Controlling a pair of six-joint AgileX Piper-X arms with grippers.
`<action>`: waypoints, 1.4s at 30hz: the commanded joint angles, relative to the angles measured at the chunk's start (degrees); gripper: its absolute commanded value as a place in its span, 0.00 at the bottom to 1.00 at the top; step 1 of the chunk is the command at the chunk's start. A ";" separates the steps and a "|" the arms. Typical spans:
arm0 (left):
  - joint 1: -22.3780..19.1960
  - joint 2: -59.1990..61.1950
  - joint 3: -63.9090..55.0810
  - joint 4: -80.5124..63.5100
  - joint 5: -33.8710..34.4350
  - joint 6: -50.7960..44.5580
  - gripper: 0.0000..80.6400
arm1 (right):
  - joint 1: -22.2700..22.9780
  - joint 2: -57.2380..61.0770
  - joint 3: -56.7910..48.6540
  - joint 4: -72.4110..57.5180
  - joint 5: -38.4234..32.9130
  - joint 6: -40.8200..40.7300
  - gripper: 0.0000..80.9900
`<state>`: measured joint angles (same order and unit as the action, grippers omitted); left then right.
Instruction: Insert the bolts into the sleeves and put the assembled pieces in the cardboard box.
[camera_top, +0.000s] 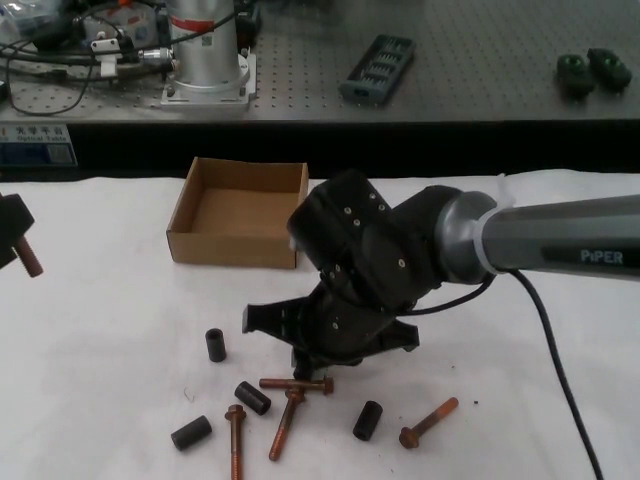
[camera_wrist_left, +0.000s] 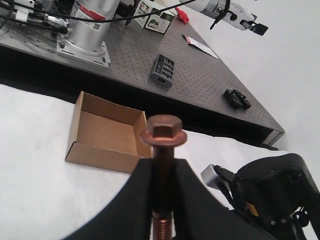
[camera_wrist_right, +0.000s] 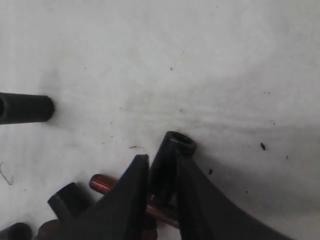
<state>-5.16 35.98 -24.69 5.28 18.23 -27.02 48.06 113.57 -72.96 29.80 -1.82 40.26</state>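
your left pincer was clamped on the shank of a copper-coloured hex-headed metal bolt, head past the fingertips. your right pincer gripped a short black tubular sleeve, with the open brown cardboard box beyond it.

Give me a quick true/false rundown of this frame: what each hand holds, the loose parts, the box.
1. The left hand is shut on a bolt. True.
2. The right hand holds a bolt too. False: it is shut on a black sleeve.
3. The bolt in the left hand already wears a sleeve. False: its shank shows bare.
4. Loose bolts and sleeves lie on the white cloth. True.
5. The cardboard box sits open side up, beyond the loose parts. True.
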 joint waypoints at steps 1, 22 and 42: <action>0.08 -0.48 -0.12 -0.62 1.75 -0.57 0.01 | 0.02 0.31 -0.60 0.72 -0.01 0.45 0.21; 0.08 -0.48 -1.44 -0.01 6.59 -1.82 0.01 | -0.33 4.12 -0.60 5.85 2.22 5.13 0.21; 0.08 4.68 -1.48 -5.64 6.86 -4.33 0.01 | -5.20 -2.87 -0.32 7.87 3.43 -23.68 0.06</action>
<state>-5.16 39.17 -25.49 3.55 24.64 -31.09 44.20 112.57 -73.34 38.35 0.52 19.08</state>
